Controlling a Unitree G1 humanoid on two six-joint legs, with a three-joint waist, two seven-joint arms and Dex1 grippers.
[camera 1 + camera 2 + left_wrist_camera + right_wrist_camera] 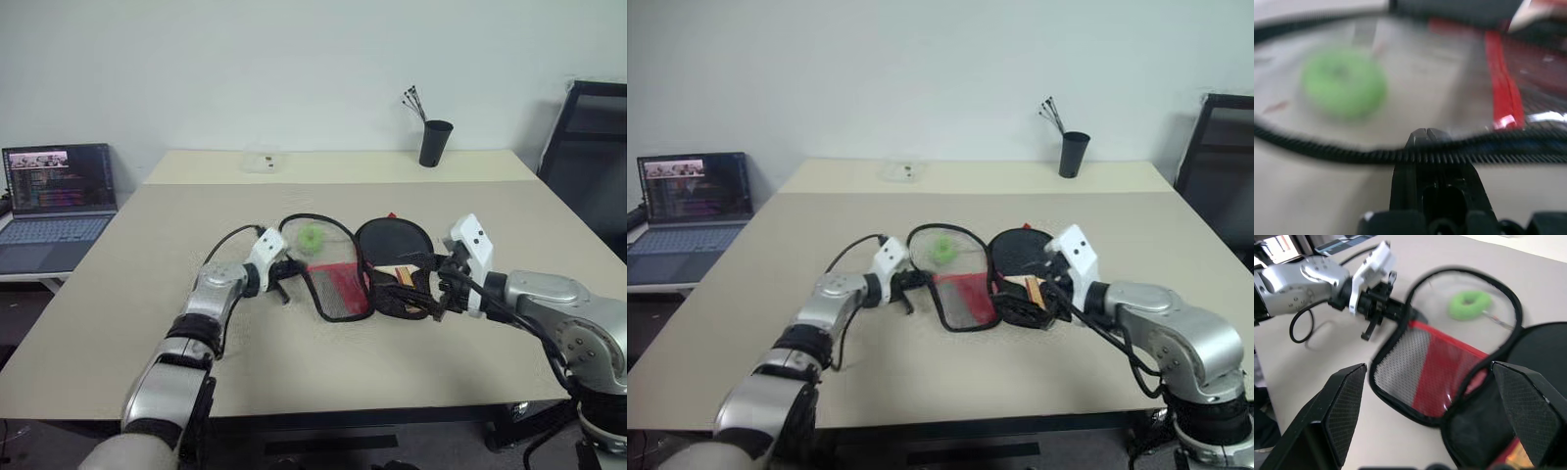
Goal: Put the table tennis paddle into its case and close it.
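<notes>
The case [338,269] lies unzipped and spread flat near the middle of the table [118,294], and everything else is placed from it. Its flap, on the robot's left, shows clear mesh with a red panel [1447,377] and a black zipper rim; a green ring-shaped thing [312,235] shows through the mesh at the far end of the flap. No logo or lettering on the case can be read.

The other half of the case, on the robot's right, is black, and the table tennis paddle [394,257] lies in it, black face up, with its light wooden handle [1029,284] pointing toward the near edge of the table.

The left gripper [284,271] sits at the left rim of the flap, its fingers pressed together on the zipper rim [1376,155], as the left wrist view shows. The right gripper [436,284] is at the right side of the black half, near the handle, its fingers [1344,404] spread wide apart with nothing between them.

Beyond the case, at the far edge of the table, stand a black cup [435,143] holding thin sticks and a small clear box [263,159]. Well off to the left of the case is an open laptop [54,201]; its screen text is too small to read.
</notes>
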